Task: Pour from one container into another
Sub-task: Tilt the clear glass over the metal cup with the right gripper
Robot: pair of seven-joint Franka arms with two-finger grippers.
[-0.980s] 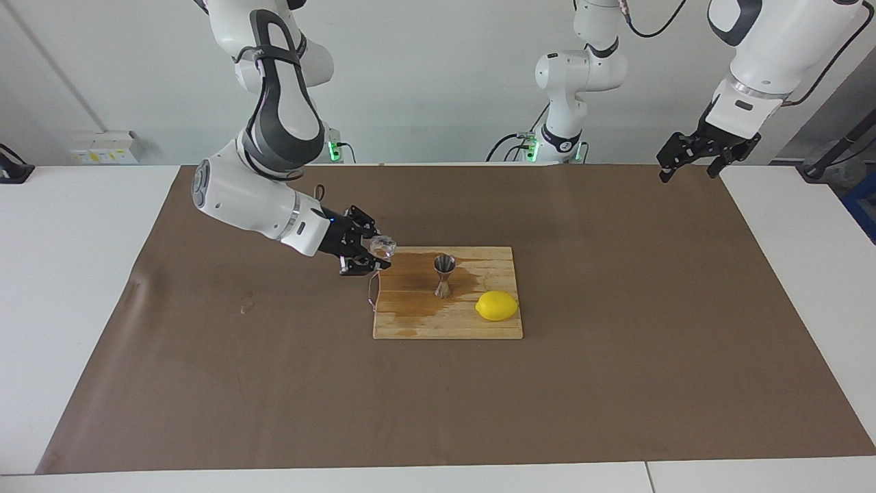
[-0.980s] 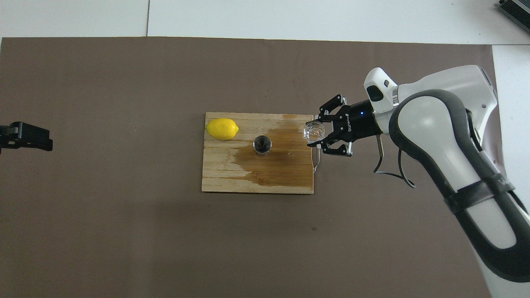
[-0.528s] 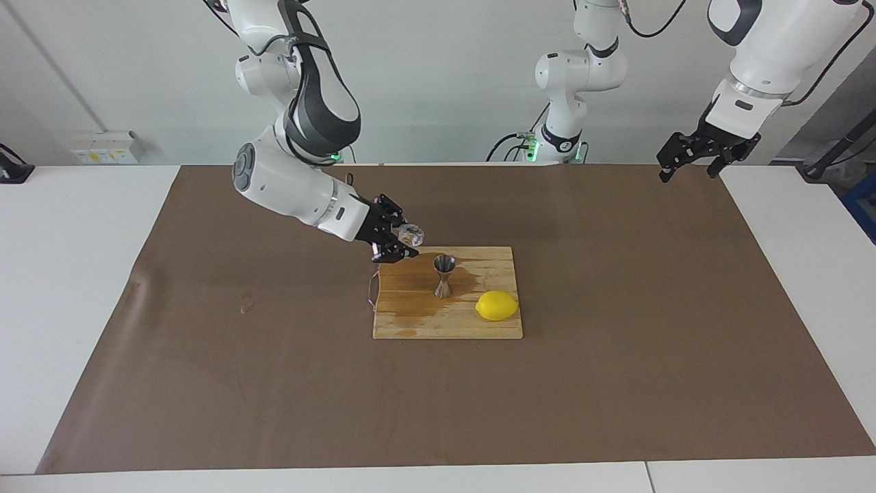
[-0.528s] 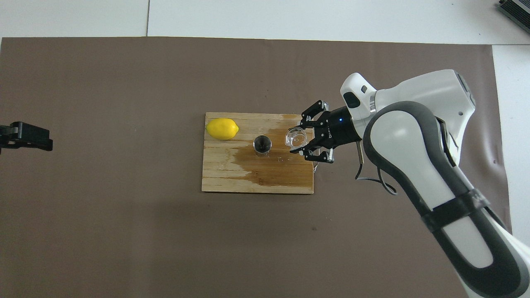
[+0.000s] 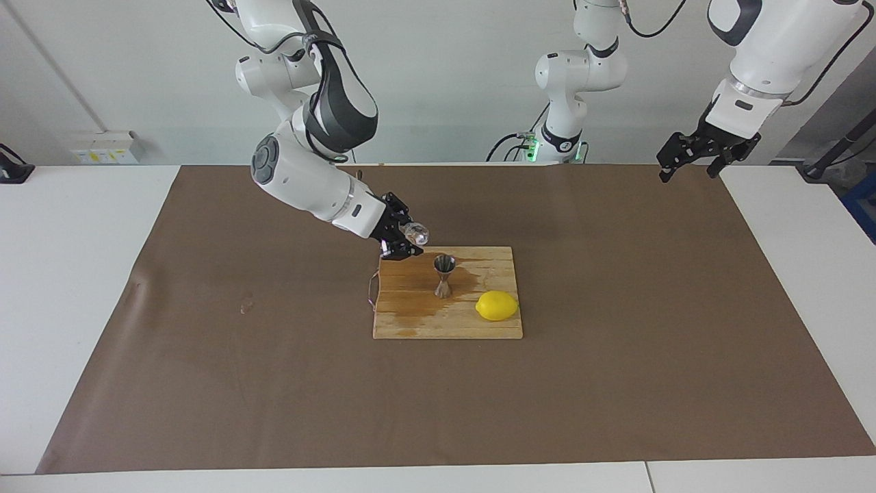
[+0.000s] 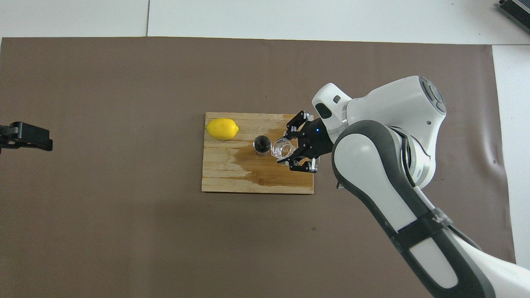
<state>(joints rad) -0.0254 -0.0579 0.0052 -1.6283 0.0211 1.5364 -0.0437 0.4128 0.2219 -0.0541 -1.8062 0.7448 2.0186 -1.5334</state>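
Note:
My right gripper (image 5: 409,238) (image 6: 285,150) is shut on the tiny clear glass cup (image 5: 415,234) (image 6: 282,147) and holds it in the air over the wooden board (image 5: 410,322) (image 6: 223,178), tilted toward the steel jigger (image 5: 444,274) (image 6: 262,145). The cup hangs just above and beside the jigger's rim, on the side toward the right arm's end. The hourglass-shaped jigger stands upright in the middle of the board, on a dark wet patch. My left gripper (image 5: 690,164) (image 6: 25,136) waits open, raised over the left arm's end of the table.
A yellow lemon (image 5: 497,305) (image 6: 222,128) lies on the board's corner, farther from the robots than the jigger and toward the left arm's end. A brown mat (image 5: 616,376) (image 6: 124,231) covers the table. A thin cord (image 5: 373,287) trails off the board's edge.
My right gripper has carried the glass cup across the board's edge toward the jigger, tilting it more. The left arm has not moved.

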